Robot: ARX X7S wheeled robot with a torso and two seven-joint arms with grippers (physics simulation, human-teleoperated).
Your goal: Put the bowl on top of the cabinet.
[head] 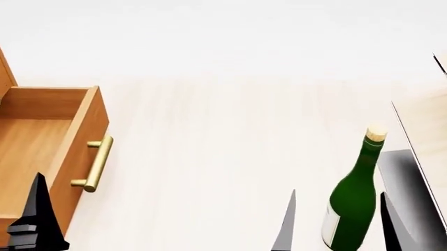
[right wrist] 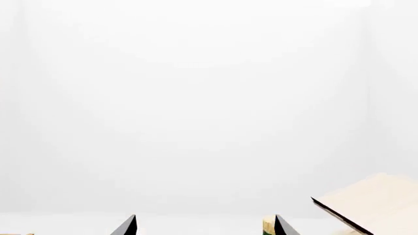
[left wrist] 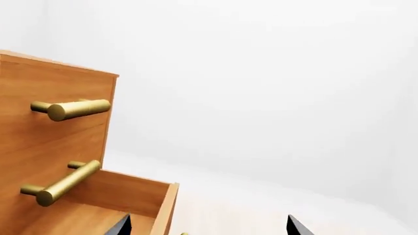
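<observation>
Both pincers (head: pixel 335 222) (left wrist: pixel 207 226) gape empty beside the orange-brown cabinet (left wrist: pixel 46 147), 1 drawer (head: pixel 49 146) open.

No readable text anywhere — the bottle (head: pixel 353 209) label shows blank.

Plain white walls (right wrist: pixel 196 98), pale wood tabletop (head: pixel 223 157) (faint grain)

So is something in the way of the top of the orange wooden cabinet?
Only its pulled-out drawer, jutting out below. The orange-brown wooden cabinet's top surface is hidden, and no bowl shows.
</observation>
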